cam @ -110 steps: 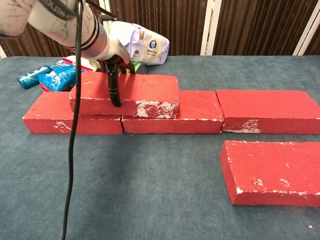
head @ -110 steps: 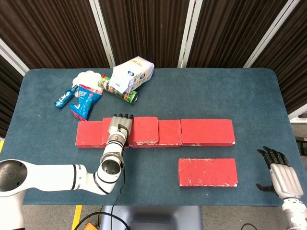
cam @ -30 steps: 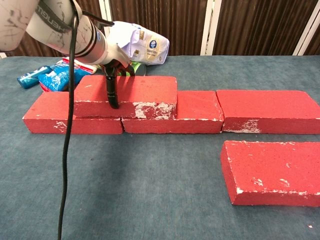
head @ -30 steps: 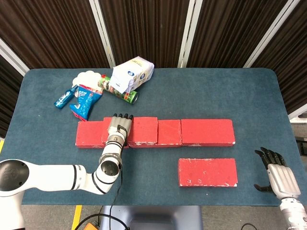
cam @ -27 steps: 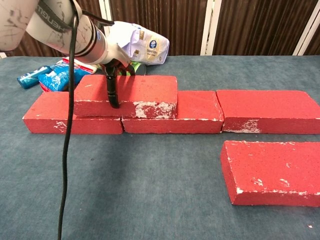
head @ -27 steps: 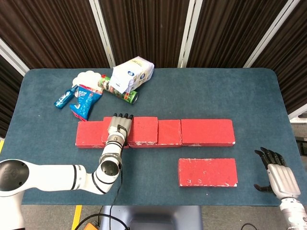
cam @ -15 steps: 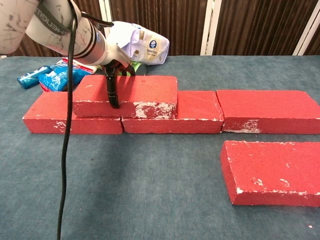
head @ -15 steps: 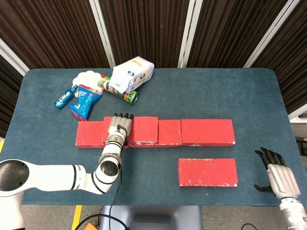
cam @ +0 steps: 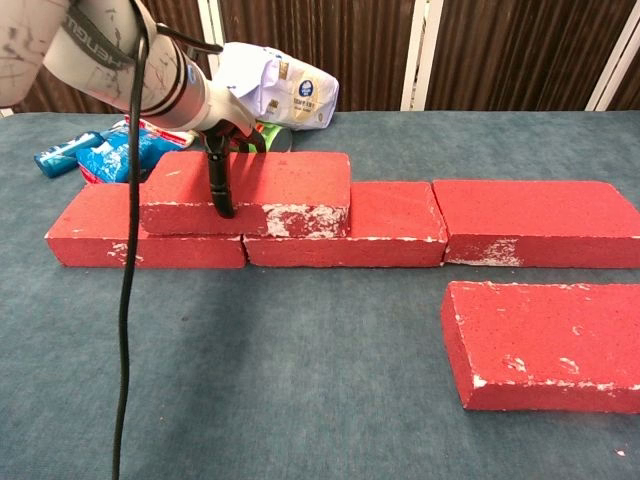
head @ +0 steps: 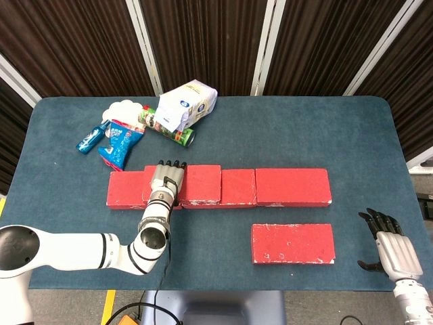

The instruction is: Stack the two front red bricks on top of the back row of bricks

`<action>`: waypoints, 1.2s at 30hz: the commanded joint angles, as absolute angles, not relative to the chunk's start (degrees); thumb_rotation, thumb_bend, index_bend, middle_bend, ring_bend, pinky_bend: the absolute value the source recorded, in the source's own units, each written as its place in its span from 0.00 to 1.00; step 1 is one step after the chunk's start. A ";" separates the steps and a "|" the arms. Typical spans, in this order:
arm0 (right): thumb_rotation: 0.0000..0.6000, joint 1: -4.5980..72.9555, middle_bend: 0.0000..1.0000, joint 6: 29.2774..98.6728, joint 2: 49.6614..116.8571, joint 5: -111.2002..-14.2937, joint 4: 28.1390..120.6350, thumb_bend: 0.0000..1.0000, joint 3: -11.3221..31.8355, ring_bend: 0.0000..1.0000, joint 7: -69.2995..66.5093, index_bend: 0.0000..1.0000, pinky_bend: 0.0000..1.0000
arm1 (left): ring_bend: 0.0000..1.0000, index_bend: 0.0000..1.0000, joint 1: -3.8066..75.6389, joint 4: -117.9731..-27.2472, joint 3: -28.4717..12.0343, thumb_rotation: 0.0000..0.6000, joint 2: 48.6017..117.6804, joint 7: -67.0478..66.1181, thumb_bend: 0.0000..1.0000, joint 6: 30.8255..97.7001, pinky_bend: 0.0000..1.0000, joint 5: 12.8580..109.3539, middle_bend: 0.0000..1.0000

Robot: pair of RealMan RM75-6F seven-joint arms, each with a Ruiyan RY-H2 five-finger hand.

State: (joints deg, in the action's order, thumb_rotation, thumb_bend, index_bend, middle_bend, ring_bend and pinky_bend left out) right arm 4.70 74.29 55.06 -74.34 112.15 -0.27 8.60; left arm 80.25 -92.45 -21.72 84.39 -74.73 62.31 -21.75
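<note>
One red brick (head: 199, 183) (cam: 280, 190) lies on top of the left part of the back row of bricks (head: 291, 186) (cam: 520, 222). My left hand (head: 166, 181) (cam: 222, 150) grips this upper brick near its left end, thumb (cam: 220, 190) down the front face and the other fingers over the back. A second red brick (head: 293, 243) (cam: 545, 345) lies flat in front of the row, on the right. My right hand (head: 389, 247) hovers open over the table's front right corner, well right of that brick; it shows in the head view only.
Behind the row on the left lie a white bag (head: 187, 103) (cam: 285, 90), a green can (head: 169, 128), blue packets (head: 122, 142) (cam: 115, 150) and a blue tube (head: 90, 137). A black cable (cam: 125, 300) hangs from my left arm in front of the left bricks.
The upper brick has slid slightly to the left along the row with my left hand still on it. The right hand has shifted a little to the left.
</note>
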 commanded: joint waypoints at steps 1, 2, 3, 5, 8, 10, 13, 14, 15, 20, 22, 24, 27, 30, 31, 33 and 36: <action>1.00 4.68 0.14 74.33 55.07 -74.28 112.17 0.00 -0.26 0.07 8.66 0.23 0.00 | 0.00 0.00 80.16 -92.31 -21.64 1.00 84.44 -74.61 0.21 62.16 0.07 -21.79 0.00; 1.00 4.68 0.14 74.33 55.07 -74.26 112.19 0.00 -0.27 0.07 8.67 0.23 0.00 | 0.00 0.00 80.15 -92.30 -21.59 1.00 84.44 -74.62 0.21 62.14 0.07 -21.77 0.00; 1.00 4.69 0.14 74.30 55.08 -74.28 112.19 0.00 -0.28 0.07 8.68 0.23 0.00 | 0.00 0.00 80.15 -92.30 -21.54 1.00 84.42 -74.64 0.21 62.14 0.07 -21.76 0.00; 1.00 4.73 0.13 74.20 55.09 -74.29 112.19 0.00 -0.31 0.07 8.67 0.23 0.00 | 0.00 0.00 80.14 -92.30 -21.58 1.00 84.41 -74.58 0.21 62.07 0.07 -21.93 0.00; 1.00 4.77 0.13 74.10 55.06 -74.27 112.22 0.00 -0.33 0.07 8.64 0.23 0.00 | 0.00 0.00 80.23 -92.26 -21.54 1.00 84.40 -74.74 0.21 62.13 0.07 -22.18 0.00; 1.00 4.77 0.13 74.12 55.05 -74.34 112.20 0.00 -0.34 0.07 8.58 0.23 0.00 | 0.00 0.00 80.25 -92.17 -21.55 1.00 84.40 -74.75 0.21 62.16 0.07 -22.24 0.00; 1.00 4.77 0.14 74.14 55.06 -74.22 112.19 0.00 -0.30 0.07 8.58 0.23 0.00 | 0.00 0.00 80.19 -92.15 -21.57 1.00 84.44 -74.61 0.21 61.96 0.07 -22.11 0.00; 1.00 4.77 0.14 74.15 55.07 -74.18 112.20 0.00 -0.28 0.07 8.60 0.23 0.00 | 0.00 0.00 80.21 -92.14 -21.56 1.00 84.45 -74.58 0.20 61.97 0.07 -22.01 0.00; 1.00 4.77 0.14 74.17 55.08 -74.16 112.20 0.00 -0.28 0.07 8.63 0.23 0.00 | 0.00 0.00 80.16 -92.17 -21.43 1.00 84.52 -74.50 0.20 61.99 0.06 -21.78 0.00; 1.00 4.77 0.13 74.17 55.07 -74.21 112.22 0.00 -0.30 0.07 8.59 0.23 0.00 | 0.00 0.00 80.14 -92.21 -21.43 1.00 84.50 -74.29 0.20 62.07 0.06 -21.52 0.00; 1.00 4.80 0.13 74.08 55.07 -74.13 112.23 0.00 -0.31 0.07 8.61 0.23 0.00 | 0.00 0.00 80.24 -92.13 -21.55 1.00 84.39 -74.30 0.20 62.08 0.06 -21.40 0.00; 1.00 4.84 0.13 74.01 55.10 -74.10 112.23 0.00 -0.32 0.07 8.67 0.23 0.00 | 0.00 0.00 80.27 -92.41 -21.51 1.00 84.31 -74.27 0.15 62.36 0.07 -21.36 0.00; 1.00 4.90 0.14 73.88 55.10 -73.90 112.32 0.00 -0.32 0.07 8.82 0.23 0.00 | 0.00 0.00 80.37 -92.60 -21.54 1.00 84.24 -74.26 0.00 62.70 0.06 -21.33 0.00; 1.00 4.90 0.13 73.95 55.08 -73.85 112.39 0.00 -0.28 0.07 8.78 0.23 0.00 | 0.00 0.00 80.45 -92.66 -21.34 1.00 84.24 -74.47 0.00 62.99 0.06 -21.25 0.00; 1.00 4.88 0.13 74.01 55.09 -73.87 112.39 0.00 -0.26 0.07 8.72 0.23 0.00 | 0.00 0.00 80.45 -92.67 -21.33 1.00 84.23 -74.52 0.00 63.04 0.06 -21.40 0.00; 1.00 4.83 0.13 74.13 55.12 -73.92 112.33 0.00 -0.26 0.07 8.67 0.23 0.00 | 0.00 0.00 80.41 -92.58 -21.34 1.00 84.21 -74.52 0.00 63.02 0.06 -21.44 0.00; 1.00 4.84 0.14 74.11 55.15 -73.87 112.32 0.00 -0.26 0.07 8.73 0.23 0.00 | 0.00 0.00 80.26 -92.40 -21.34 1.00 84.27 -74.16 0.00 62.90 0.06 -20.86 0.00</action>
State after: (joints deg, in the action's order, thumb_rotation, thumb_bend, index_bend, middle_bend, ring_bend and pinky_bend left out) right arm 4.85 74.10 55.16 -73.87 112.33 -0.26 8.73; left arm 80.31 -92.46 -21.35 84.25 -74.25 62.94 -21.01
